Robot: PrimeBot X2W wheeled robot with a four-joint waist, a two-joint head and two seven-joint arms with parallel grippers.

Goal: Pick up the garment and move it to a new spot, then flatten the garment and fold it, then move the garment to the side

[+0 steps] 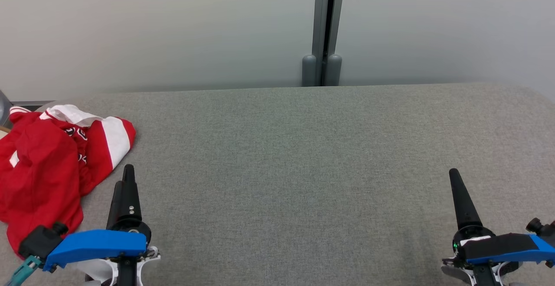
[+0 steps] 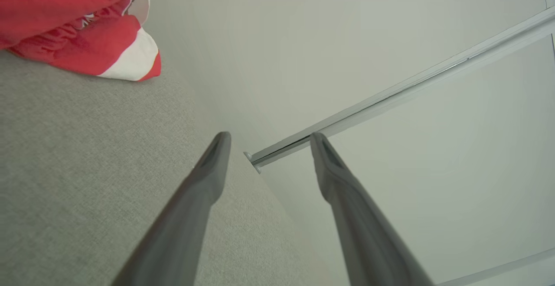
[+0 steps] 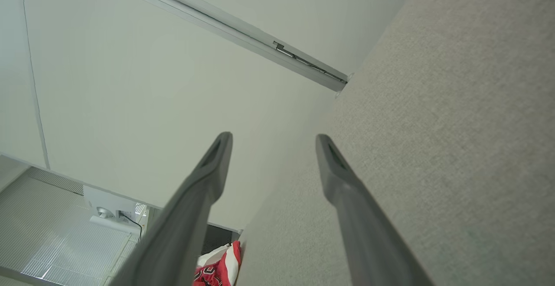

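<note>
- Grippers nearest me: the left gripper (image 2: pixel 269 138) hangs low over the near-left of the table (image 1: pixel 303 169), its two long fingers spread wide with nothing between them.
- Over at the near right, the right gripper (image 3: pixel 273 137) is just as wide and just as empty, well apart from any cloth.
- Beside the left gripper and further left, the red-and-white garment (image 1: pixel 47 164) lies in a crumpled heap at the table's left end, clear of the fingertips.
- Its long axis looks to run near-to-far, the white-banded end pointing away and angling in toward the middle.
- Pick-up is the step in hand, I'd say. The left claw should swing left, drop onto a raised fold, bite through several layers, then lift clear before carrying.
- Further out, the bare grey middle looks a fair landing spot.
- Farthest back is a pale wall with a grey post (image 1: pixel 323 30).
</note>
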